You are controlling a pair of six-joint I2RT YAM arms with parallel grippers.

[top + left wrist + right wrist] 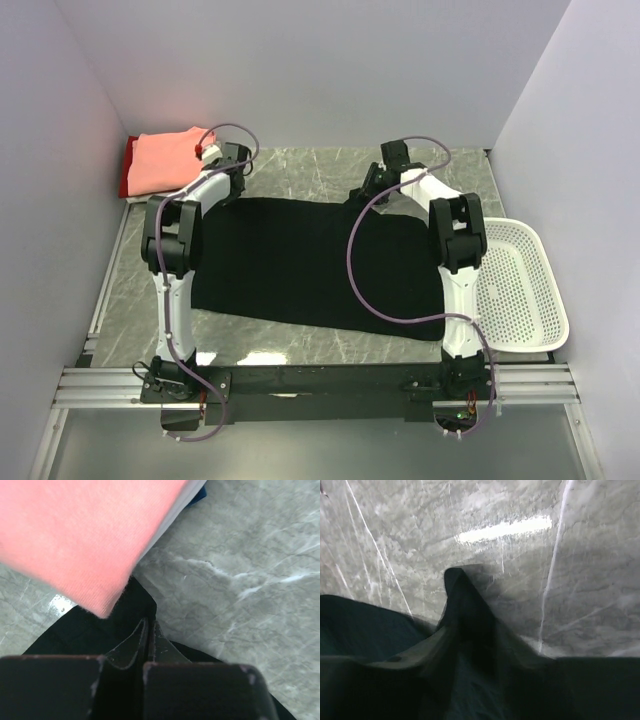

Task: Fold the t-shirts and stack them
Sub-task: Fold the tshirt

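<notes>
The black shirt (310,260), soft matte cloth, lies spread flat on the grey veined marble table (300,172). Left gripper (150,636): jaws together, pinching the shirt's far-left corner beside the ribbed pink shirt (80,535). Right gripper (368,188): at the far edge, right of the middle, where the cloth is tented; jaw state cannot be told.

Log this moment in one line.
black t-shirt: spread out | left gripper: shut on far-left corner | right gripper: at far edge, right of the middle, grip unclear
</notes>
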